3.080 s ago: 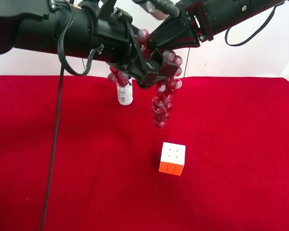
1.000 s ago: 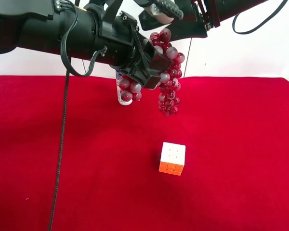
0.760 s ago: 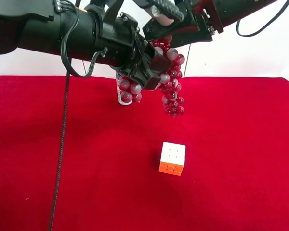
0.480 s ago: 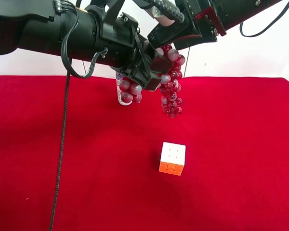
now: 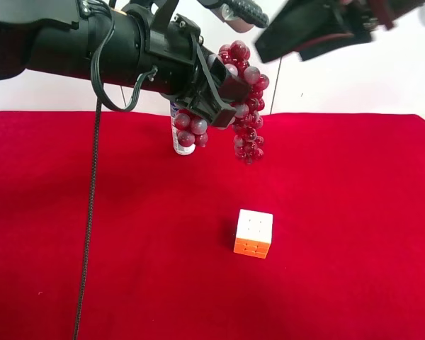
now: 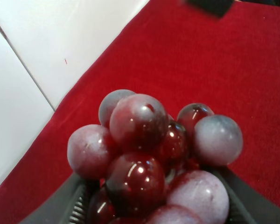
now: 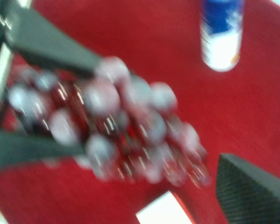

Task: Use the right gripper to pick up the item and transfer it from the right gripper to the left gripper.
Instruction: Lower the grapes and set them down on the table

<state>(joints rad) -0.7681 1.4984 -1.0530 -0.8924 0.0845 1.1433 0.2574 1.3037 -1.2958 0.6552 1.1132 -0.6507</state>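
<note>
Exterior high, nearest: white-and-orange cube (image 5: pixel 253 234) sits alone on the red cloth (image 5: pixel 354 212). Above and beyond it the grapes (image 5: pixel 246 120) hang in the air, off the cloth, clamped in the left gripper (image 5: pixel 227 92) on the thick cabled arm at that view's left. One lobe droops left in front of the bottle (image 5: pixel 186 149), and the longer tail hangs right. The bottle stands upright on the cloth behind. Right gripper (image 5: pixel 273 44) is up top right, motion-blurred, apart from the grapes and not touching them. Its jaw spread is unreadable there, so can't tell.

Left wrist adds a close-up: frosty grapes wedged between two grey fingers (image 6: pixel 72 207), with cloth and white wall beyond. No cube or bottle in it.

Right wrist is blurry. It shows the bunch from the other side, the blue-capped bottle beyond, a white cube corner at the edge, and only one of its own fingers (image 7: pixel 252 191), well clear of the grapes.
</note>
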